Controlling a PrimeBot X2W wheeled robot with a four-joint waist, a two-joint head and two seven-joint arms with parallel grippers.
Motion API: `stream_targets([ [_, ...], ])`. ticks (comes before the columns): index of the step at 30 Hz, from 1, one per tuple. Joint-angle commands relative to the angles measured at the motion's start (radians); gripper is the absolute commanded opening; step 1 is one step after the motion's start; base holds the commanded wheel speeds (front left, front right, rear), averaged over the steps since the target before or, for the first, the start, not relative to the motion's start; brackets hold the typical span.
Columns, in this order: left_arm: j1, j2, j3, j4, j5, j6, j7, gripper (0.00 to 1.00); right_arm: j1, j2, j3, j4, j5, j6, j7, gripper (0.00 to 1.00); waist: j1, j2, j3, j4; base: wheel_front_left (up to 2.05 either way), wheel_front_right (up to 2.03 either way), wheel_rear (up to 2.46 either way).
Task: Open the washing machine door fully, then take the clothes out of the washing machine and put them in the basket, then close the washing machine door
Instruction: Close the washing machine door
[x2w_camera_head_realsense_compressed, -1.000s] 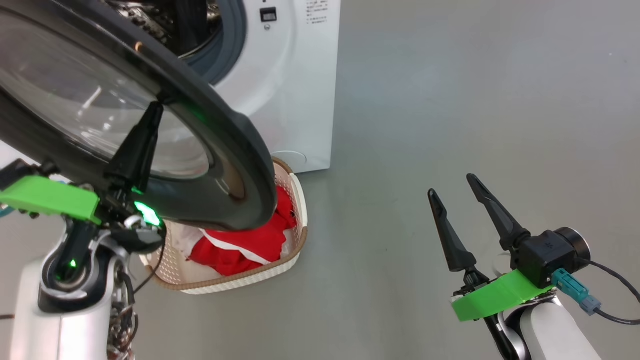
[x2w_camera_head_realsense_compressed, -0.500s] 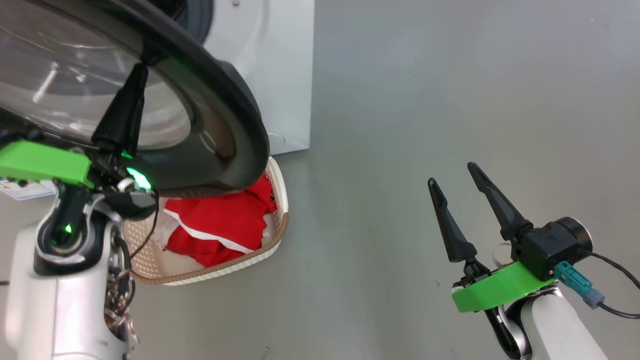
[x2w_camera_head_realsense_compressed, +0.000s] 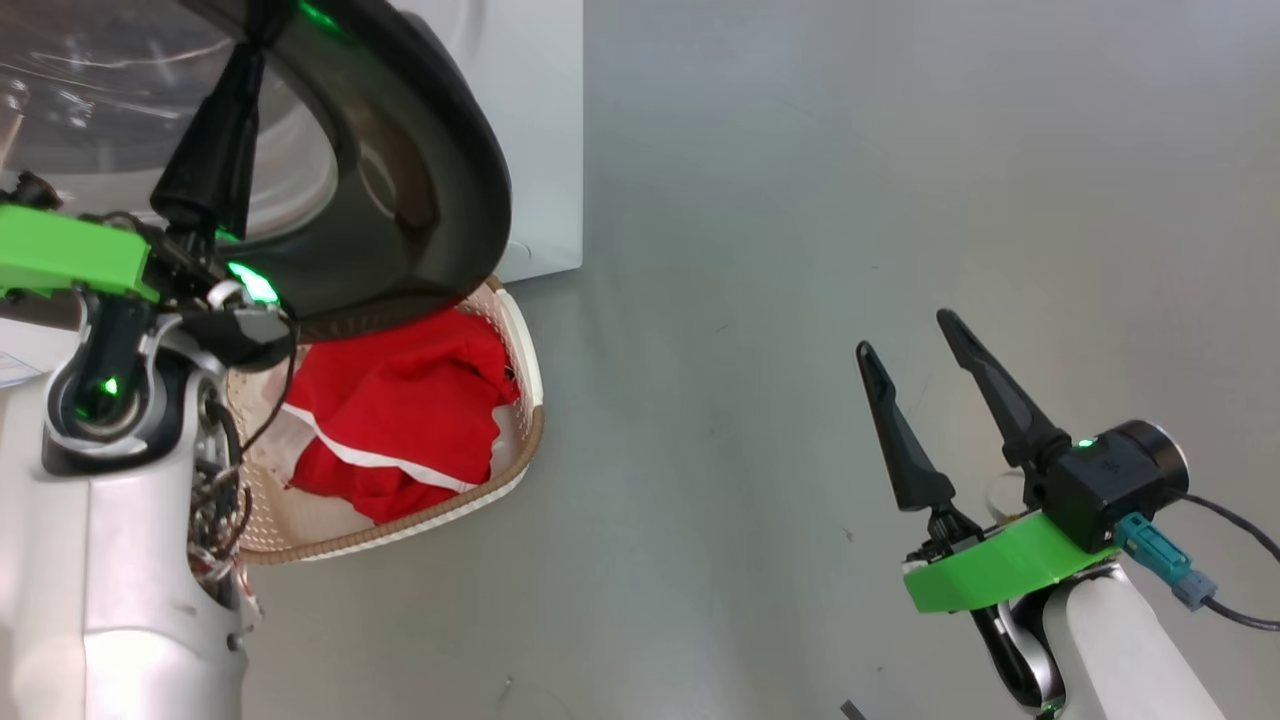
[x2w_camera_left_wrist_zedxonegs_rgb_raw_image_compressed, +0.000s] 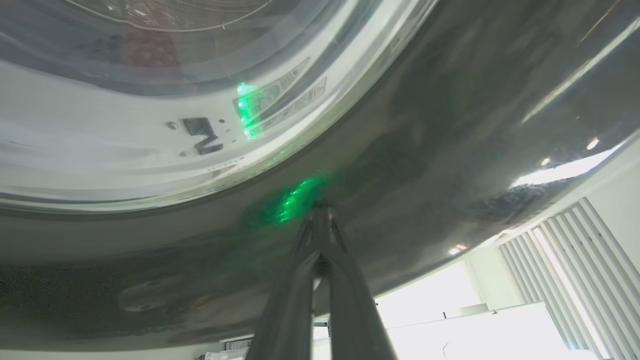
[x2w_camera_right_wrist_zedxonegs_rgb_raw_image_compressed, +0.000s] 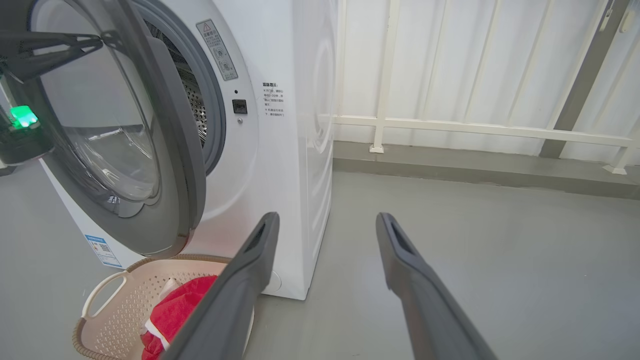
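Grey floor (x2w_camera_head_realsense_compressed: 800, 200) stretches wide right of the white front-loading washing machine (x2w_camera_right_wrist_zedxonegs_rgb_raw_image_compressed: 280, 175). Closed, the left gripper (x2w_camera_left_wrist_zedxonegs_rgb_raw_image_compressed: 320, 215) touches its ajar glossy black-rimmed round door (x2w_camera_head_realsense_compressed: 440, 180); the right gripper (x2w_camera_head_realsense_compressed: 905, 334) stands open.

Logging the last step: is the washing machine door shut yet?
Partly open: the washing machine door stands off the washing machine, grey seal showing between.

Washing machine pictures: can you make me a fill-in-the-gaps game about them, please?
1. The clothes in the basket are mostly ____.
2. The left tool, its tips touching the washing machine door, is ____.
3. The right tool holds nothing, and its fingers are ____.

Missing words: red; shut; open.
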Motion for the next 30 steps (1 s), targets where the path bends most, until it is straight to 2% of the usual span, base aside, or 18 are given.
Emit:
stream_targets([
  [1,-0.038,0.033,0.024,-0.007,-0.002,-0.021,0.003,0.00,-0.030,0.002,0.016,-0.028,0.001,0.005,-0.006,1.00,0.0000,-0.0001,0.007,-0.005,0.00,0.00,0.00],
  [14,-0.105,0.033,0.027,0.086,0.006,-0.077,-0.009,0.00,-0.033,0.002,0.016,-0.027,-0.008,0.005,-0.006,1.00,0.0000,-0.0001,0.017,0.009,0.00,0.00,0.00],
  [24,-0.041,0.041,0.003,0.069,0.042,-0.092,-0.002,0.01,-0.026,0.002,0.012,-0.016,0.005,0.005,-0.006,1.00,0.0000,-0.0001,-0.007,0.033,0.00,0.00,0.00],
  [25,-0.026,0.046,-0.003,0.056,0.056,-0.093,-0.005,0.38,-0.025,0.002,0.011,-0.014,0.007,0.005,-0.006,1.00,0.0000,-0.0001,-0.011,0.037,0.00,0.00,0.00],
  [26,-0.009,0.049,-0.009,0.042,0.070,-0.095,-0.010,1.00,-0.023,0.002,0.010,-0.013,0.009,0.005,-0.006,1.00,0.0000,-0.0001,-0.015,0.042,0.00,0.00,0.00],
  [30,0.063,0.067,-0.034,-0.015,0.142,-0.096,-0.044,1.00,-0.020,0.002,0.002,-0.005,0.014,0.005,-0.006,1.00,0.0000,-0.0001,-0.036,0.065,0.00,0.00,0.00],
])
